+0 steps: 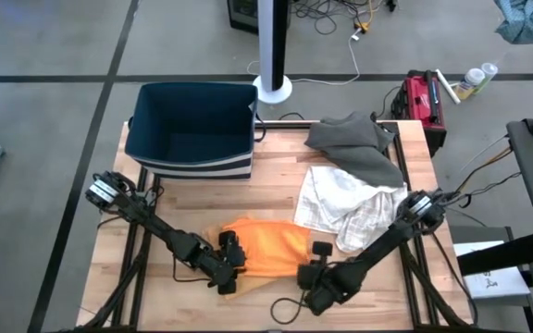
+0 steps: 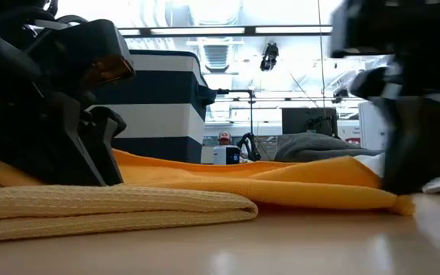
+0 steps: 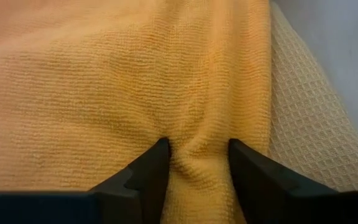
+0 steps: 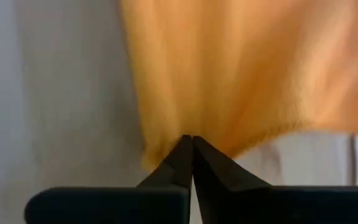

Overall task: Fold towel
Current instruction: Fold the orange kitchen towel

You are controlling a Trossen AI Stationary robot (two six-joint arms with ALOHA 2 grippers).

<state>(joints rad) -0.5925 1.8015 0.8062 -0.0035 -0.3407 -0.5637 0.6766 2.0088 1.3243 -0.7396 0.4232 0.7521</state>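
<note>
An orange towel lies crumpled on the wooden table near its front edge, partly over a beige waffle-weave cloth. My left gripper stands at the towel's left end, its fingers closed about a ridge of orange cloth. My right gripper is shut at the towel's near right corner. In the low view, the left gripper and the right gripper stand at the towel's two ends. My left gripper pinches a raised fold of the orange towel between its two fingers, coming slanting down from above. The cloth bunches into wrinkles between the fingers. The towel stays on the table and on the beige cloth. My right gripper pinches the orange towel's edge at its near right corner between its fingertips, which meet. It comes slanting down from above. Creases fan out from the pinch. One layer or several, I cannot tell. In the low view that end is at table height.
A white checked towel and a grey towel lie at the back right, close behind the orange one. A navy bin with a striped base stands at the back left. Bare wood shows in the middle behind the towel.
</note>
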